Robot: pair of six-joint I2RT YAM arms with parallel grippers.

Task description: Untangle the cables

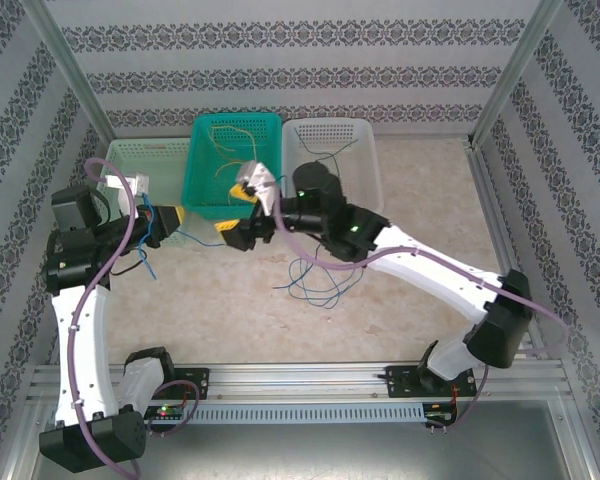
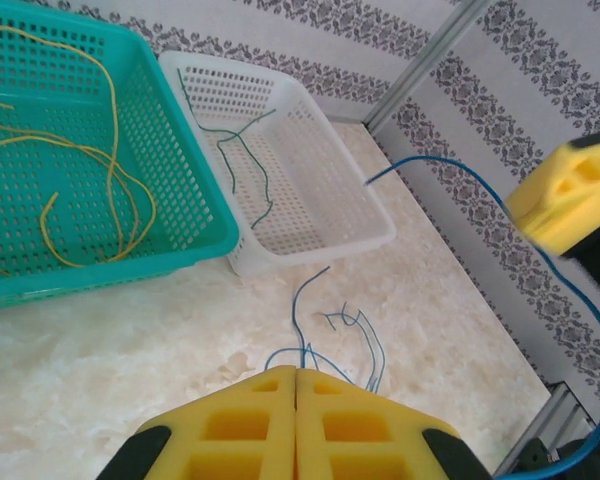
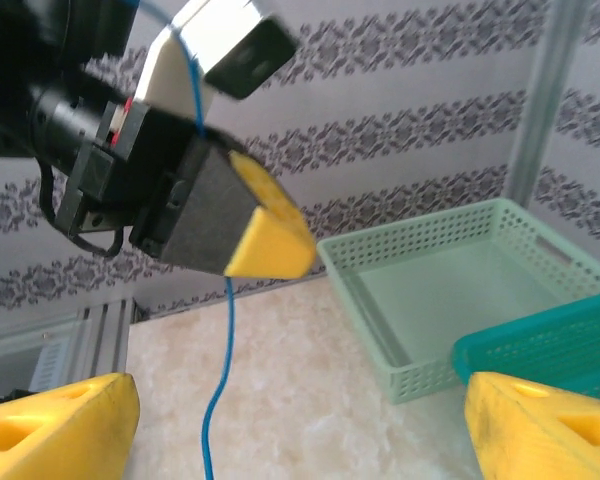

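Baskets line the far side of the marbled tabletop point(image 1: 420, 200), and leftmost is the pale-green perforated plastic basket point(image 1: 155, 158). Just in front of it the left hand point(image 1: 176, 215) has its yellow fingers pressed together, clamped on a thin blue cable point(image 3: 225, 340). In the right wrist view that cable runs along the top of the hand, comes out below its tip and hangs down toward the tabletop. Next comes the teal perforated plastic basket point(image 1: 205, 185), which holds looping yellow cables point(image 1: 230, 135). At its near edge the right hand point(image 1: 234, 208) faces the left hand from close by, its yellow fingers spread wide apart and holding nothing. The hanging blue cable passes below one of those two fingers and touches neither. Further right, the white perforated plastic basket point(image 1: 365, 160) holds a thin green cable point(image 2: 245, 150). In front of it, under the right arm, loose blue and dark cables point(image 1: 315, 280) lie tangled on the tabletop, apart from both hands.
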